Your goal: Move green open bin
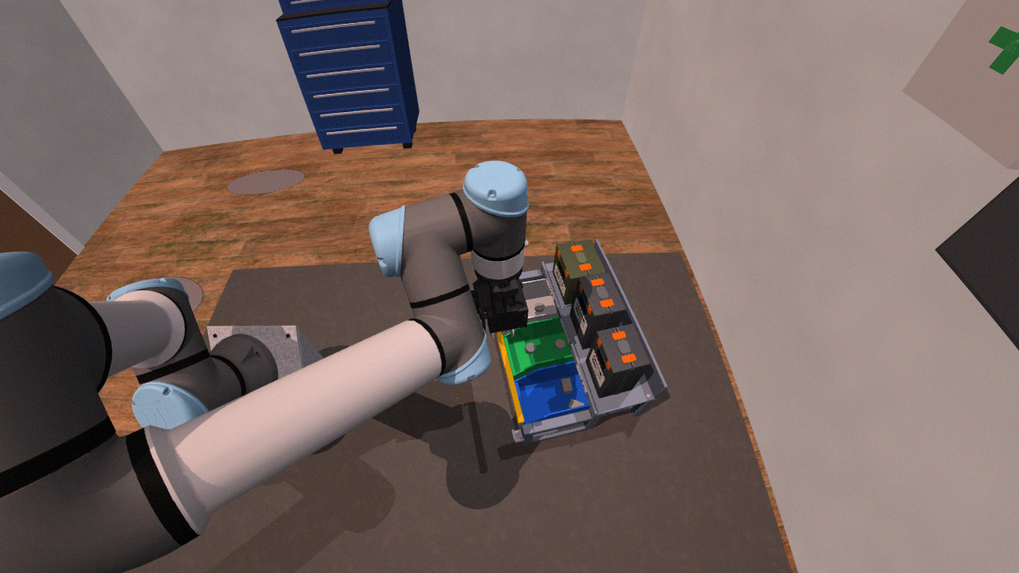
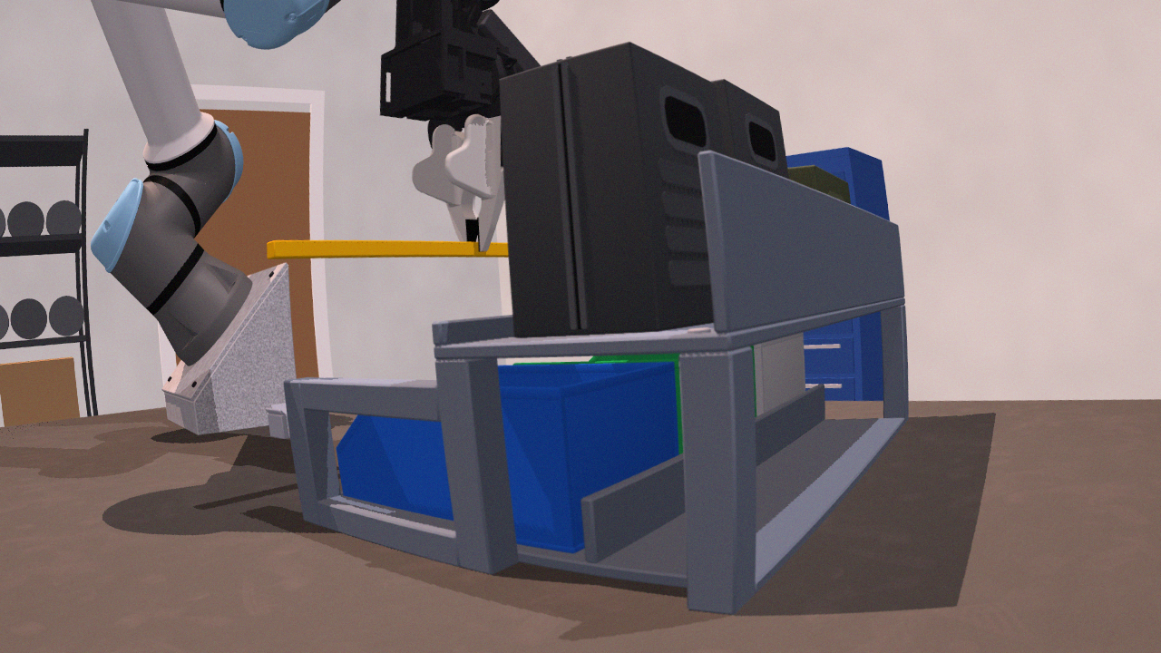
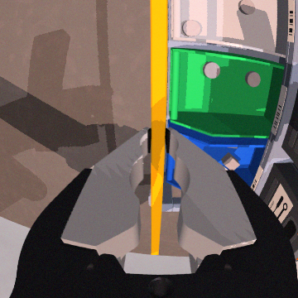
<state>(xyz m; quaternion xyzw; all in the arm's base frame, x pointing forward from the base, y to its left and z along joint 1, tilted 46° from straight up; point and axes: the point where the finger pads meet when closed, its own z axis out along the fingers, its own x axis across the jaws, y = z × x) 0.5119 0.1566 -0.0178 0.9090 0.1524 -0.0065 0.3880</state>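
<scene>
The green open bin point(image 1: 544, 333) point(image 2: 637, 357) point(image 3: 232, 97) sits in the lower front tier of the grey shelf point(image 1: 618, 405) point(image 2: 466, 462). Two round grey parts show inside it. A long yellow bar point(image 1: 510, 384) point(image 2: 365, 248) point(image 3: 158, 62) runs along the front side of the bins. My gripper point(image 2: 477, 238) point(image 3: 158, 130) is shut on this bar and holds it level above the shelf's front tier. The bar is raised clear of the front rail in the exterior view. The gripper does not touch the green bin. Most of the green bin is hidden behind the blue bin in the exterior view.
A blue bin point(image 1: 543, 399) point(image 2: 535, 454) point(image 3: 253, 154) and a whitish bin point(image 1: 536, 288) point(image 3: 225, 26) flank the green one. Two dark cases point(image 1: 632, 367) point(image 2: 609, 243) and an olive case point(image 1: 583, 260) stand on the upper tier. The table point(image 1: 605, 498) surrounds the shelf.
</scene>
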